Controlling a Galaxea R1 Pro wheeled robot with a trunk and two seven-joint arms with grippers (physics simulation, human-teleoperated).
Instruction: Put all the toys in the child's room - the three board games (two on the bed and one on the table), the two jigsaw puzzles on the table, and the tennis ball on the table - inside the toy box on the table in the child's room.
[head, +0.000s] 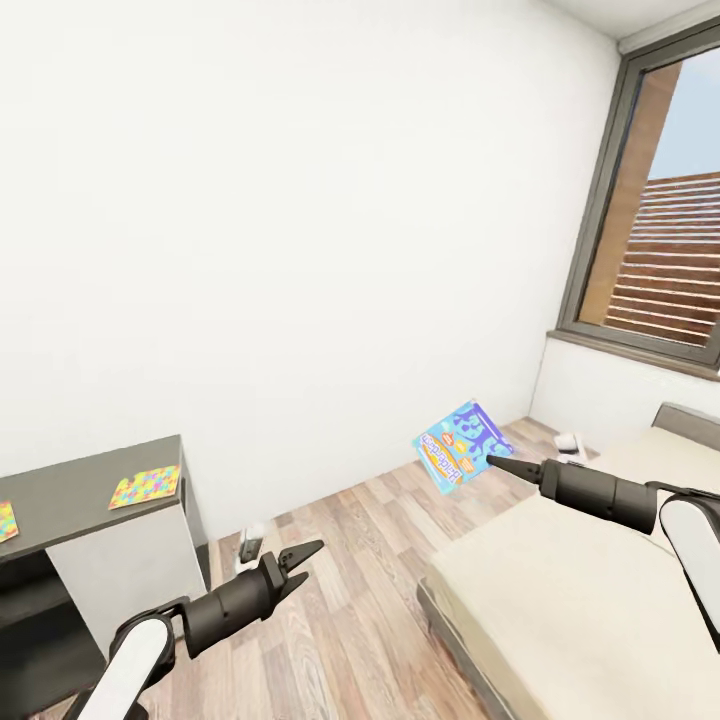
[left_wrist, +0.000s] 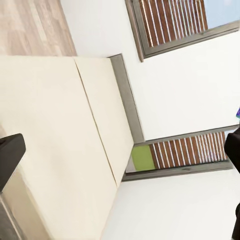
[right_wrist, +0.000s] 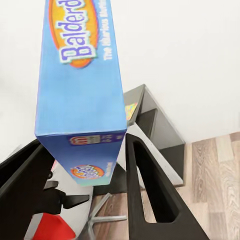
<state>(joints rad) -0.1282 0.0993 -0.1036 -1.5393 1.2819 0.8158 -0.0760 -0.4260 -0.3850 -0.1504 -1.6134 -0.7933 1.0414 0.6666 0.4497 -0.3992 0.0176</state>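
Carrying the board game (head: 462, 445) over the bed (head: 560, 590), the right gripper (head: 497, 462) clamps it; left gripper (head: 300, 560) gapes empty. Keep it level toward the left worktop (head: 90, 490).

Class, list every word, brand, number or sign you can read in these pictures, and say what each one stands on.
"Balderd": large purple letters with a white outline, cut off by the picture's edge, on the blue board game box held in the right gripper.
"The Hilarious ...": smaller line beside it on the same box; the rest is blurred.
Small logos on the box's end: too small to read.
The box's cover in the head view: print too blurred to read.
Colourful jigsaw puzzle on the table: no legible text.
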